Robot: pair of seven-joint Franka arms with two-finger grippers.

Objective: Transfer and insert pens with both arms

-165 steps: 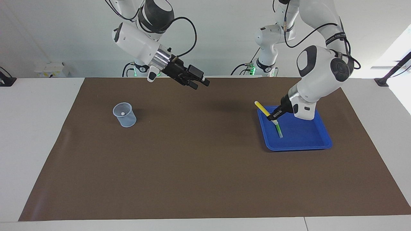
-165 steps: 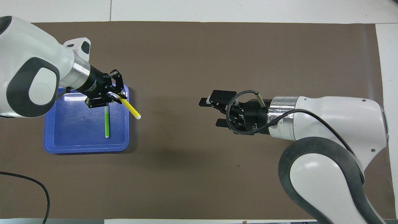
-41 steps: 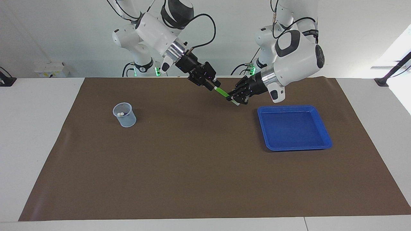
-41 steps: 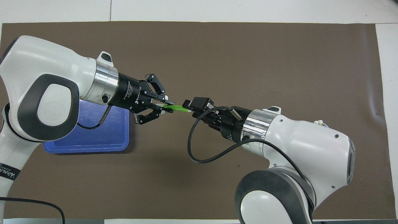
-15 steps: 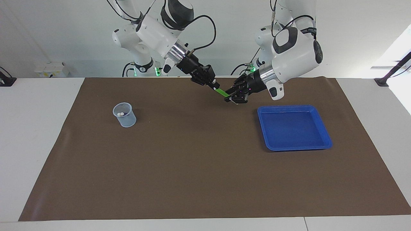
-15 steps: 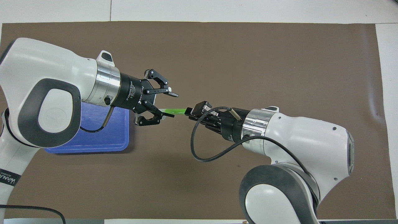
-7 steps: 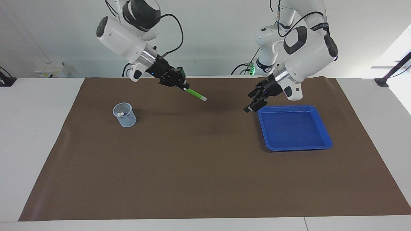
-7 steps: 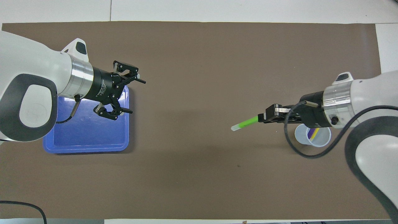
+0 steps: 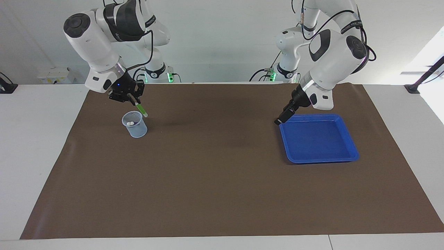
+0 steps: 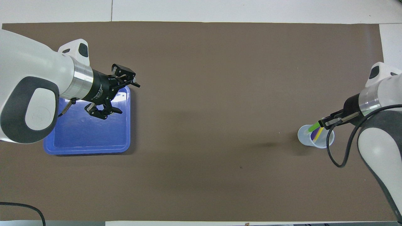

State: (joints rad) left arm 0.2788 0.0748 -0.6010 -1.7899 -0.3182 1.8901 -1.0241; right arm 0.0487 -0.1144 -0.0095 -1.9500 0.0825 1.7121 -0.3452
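My right gripper [image 9: 134, 99] is shut on the green pen [image 9: 141, 109] and holds it tilted, pale cap end down, just over the rim of the clear cup [image 9: 134, 124]. In the overhead view the right gripper [image 10: 326, 122] has the green pen [image 10: 314, 127] over the cup [image 10: 315, 137], with the purple pen [image 10: 313, 134] and the yellow pen [image 10: 319, 133] standing inside. My left gripper [image 9: 279, 119] is open and empty over the corner of the blue tray [image 9: 319, 139]; it also shows in the overhead view [image 10: 126, 97].
The blue tray [image 10: 88, 135] has nothing in it and sits toward the left arm's end of the brown mat [image 9: 215, 166]. The white bases of my two arms, with green lights [image 9: 156, 71] [image 9: 284, 69], stand at the robots' edge of the table.
The right arm has swung the green pen from over the mat's middle to over the cup and tipped it downward. The left gripper, which let go of it earlier, has drawn back to the tray.
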